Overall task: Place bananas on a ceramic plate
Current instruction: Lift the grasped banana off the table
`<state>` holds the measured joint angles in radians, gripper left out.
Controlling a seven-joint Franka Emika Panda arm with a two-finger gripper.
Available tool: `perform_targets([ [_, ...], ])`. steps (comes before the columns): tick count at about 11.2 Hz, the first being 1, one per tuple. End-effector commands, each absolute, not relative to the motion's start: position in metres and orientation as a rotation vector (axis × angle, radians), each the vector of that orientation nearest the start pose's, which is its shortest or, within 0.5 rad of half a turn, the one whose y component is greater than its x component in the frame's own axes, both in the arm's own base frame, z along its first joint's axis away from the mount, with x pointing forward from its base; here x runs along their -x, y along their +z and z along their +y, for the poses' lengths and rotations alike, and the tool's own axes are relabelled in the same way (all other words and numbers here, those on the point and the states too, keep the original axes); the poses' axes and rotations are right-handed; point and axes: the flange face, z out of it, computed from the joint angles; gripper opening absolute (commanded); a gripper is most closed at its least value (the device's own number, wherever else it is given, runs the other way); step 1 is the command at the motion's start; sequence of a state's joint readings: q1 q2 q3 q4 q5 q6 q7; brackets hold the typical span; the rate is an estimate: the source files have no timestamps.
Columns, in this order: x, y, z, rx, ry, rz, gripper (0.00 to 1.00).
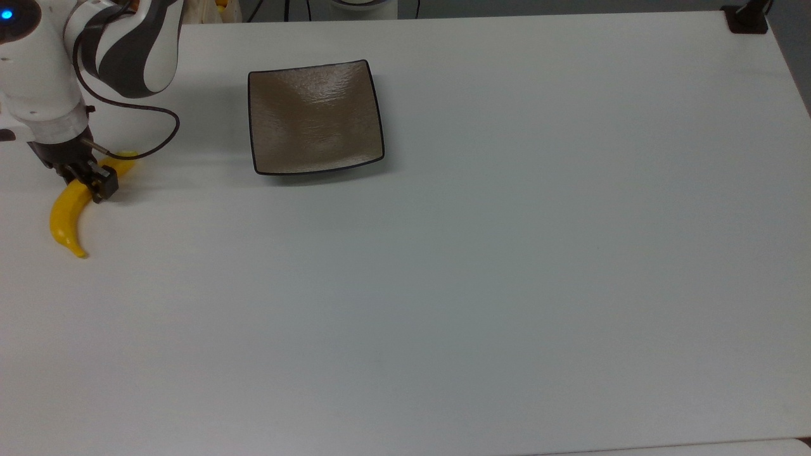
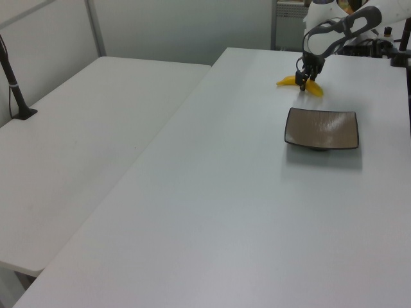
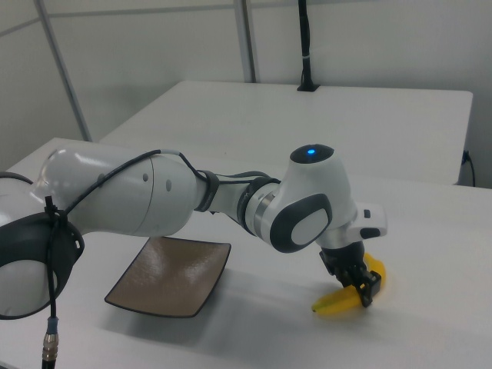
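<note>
The yellow banana (image 1: 66,215) lies flat on the white table at the top view's far left, curving toward the front edge. My gripper (image 1: 89,180) is down on its upper half, closing on the banana with a finger on each side. In the right view, one black finger (image 3: 369,286) presses the near side of the banana (image 3: 337,304). In the left view, the gripper (image 2: 304,83) stands over the banana (image 2: 314,88). The square brown ceramic plate (image 1: 315,117) with a black rim sits to the right in the top view with nothing on it, also seen as the plate (image 2: 321,128) (image 3: 171,275).
A black cable (image 1: 166,123) loops from my wrist between banana and plate. A black clamp base (image 1: 747,18) stands at the table's far right corner in the top view. A second white table (image 2: 96,122) with a black pole (image 2: 13,77) adjoins on the left view's left.
</note>
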<state>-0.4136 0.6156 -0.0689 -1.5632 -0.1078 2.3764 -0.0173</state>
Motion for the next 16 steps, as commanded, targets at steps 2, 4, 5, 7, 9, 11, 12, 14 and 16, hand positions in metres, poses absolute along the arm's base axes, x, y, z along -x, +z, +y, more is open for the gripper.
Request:
perform_targets([
  [2,-0.642,0.306,-0.33,3.236,-0.289,0.631,0.0],
  [4,-0.641,0.31,-0.329,3.236,-0.286,0.633,0.0],
  [5,-0.642,0.314,-0.329,3.236,-0.292,0.629,0.0],
  [7,-0.641,0.338,-0.327,3.237,-0.322,0.628,0.0],
  [9,-0.638,0.358,-0.323,3.242,-0.306,0.607,0.0],
  [11,-0.636,0.39,-0.31,3.247,-0.288,0.56,0.0],
  [12,-0.635,0.402,-0.302,3.249,-0.277,0.536,0.0],
  [14,-0.637,0.437,-0.269,3.253,-0.252,0.461,0.0],
  [16,-0.633,0.473,-0.233,3.244,-0.224,0.401,0.0],
])
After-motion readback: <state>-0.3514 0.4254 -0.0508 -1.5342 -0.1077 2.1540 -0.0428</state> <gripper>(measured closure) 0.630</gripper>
